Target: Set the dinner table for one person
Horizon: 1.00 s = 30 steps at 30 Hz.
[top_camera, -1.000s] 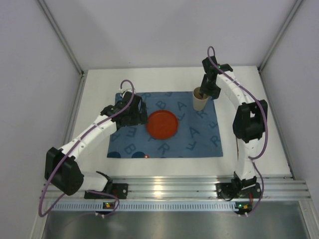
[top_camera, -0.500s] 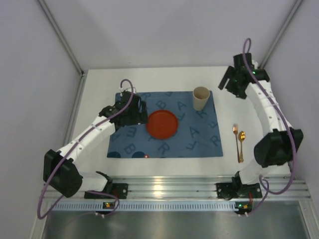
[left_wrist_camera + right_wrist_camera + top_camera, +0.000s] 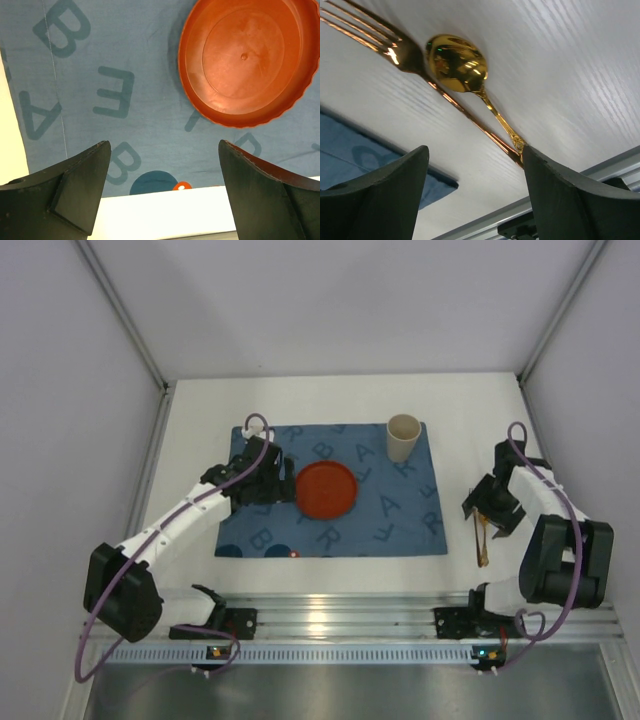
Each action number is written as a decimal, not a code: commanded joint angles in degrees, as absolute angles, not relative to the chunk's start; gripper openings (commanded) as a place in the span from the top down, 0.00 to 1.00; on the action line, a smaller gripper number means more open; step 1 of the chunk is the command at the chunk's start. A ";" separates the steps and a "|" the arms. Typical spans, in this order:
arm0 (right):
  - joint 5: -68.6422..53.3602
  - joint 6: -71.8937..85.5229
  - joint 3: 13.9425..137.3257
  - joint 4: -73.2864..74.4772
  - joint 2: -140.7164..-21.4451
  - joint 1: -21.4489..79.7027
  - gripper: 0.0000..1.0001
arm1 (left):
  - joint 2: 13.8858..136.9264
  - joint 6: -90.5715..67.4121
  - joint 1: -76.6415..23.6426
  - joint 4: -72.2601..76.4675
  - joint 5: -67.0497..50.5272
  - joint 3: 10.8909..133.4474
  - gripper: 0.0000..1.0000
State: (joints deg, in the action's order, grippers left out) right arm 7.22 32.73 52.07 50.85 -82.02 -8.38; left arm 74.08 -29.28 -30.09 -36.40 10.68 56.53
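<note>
the dinner table (image 3: pixel 330 400) is seen just beneath the right gripper (image 3: pixel 475 152), whose fingers are held apart over a fork (image 3: pixel 395 50) and spoon (image 3: pixel 455 62). the left gripper (image 3: pixel 165 147) is spread wide above the placemat (image 3: pixel 100 60), beside the red plate (image 3: pixel 245 55). a cup (image 3: pixel 403 440) is stood upright on the placemat.

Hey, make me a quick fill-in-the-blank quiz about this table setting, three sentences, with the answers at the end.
1. On the blue placemat sit a beige cup and a red ____.
2. The gold fork lies beside a gold ____ on the white dinner table.
3. The right gripper hovers above them with its fingers ____.

Missing words: plate; spoon; open.
</note>
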 commanded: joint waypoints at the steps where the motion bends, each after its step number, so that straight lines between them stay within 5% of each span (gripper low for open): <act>1: 7.56 33.66 50.02 48.43 -77.79 -10.90 0.25 | 72.33 -27.51 -29.88 -33.57 9.32 55.81 0.06; 6: 8.96 34.19 46.24 47.38 -76.38 -11.25 0.31 | 72.51 -26.54 -29.97 -33.84 9.05 55.72 0.06; 10: 7.47 35.07 42.28 42.82 -75.06 -13.00 0.53 | 72.51 -26.02 -29.97 -34.19 8.79 55.99 0.06; 13: 7.38 34.63 40.87 41.23 -75.58 -13.80 0.60 | 72.42 -25.75 -29.97 -34.89 8.70 56.25 0.06; 30: 6.33 32.17 43.42 37.62 -82.78 -17.75 0.63 | 73.21 -27.07 -29.97 -35.16 8.70 56.07 0.06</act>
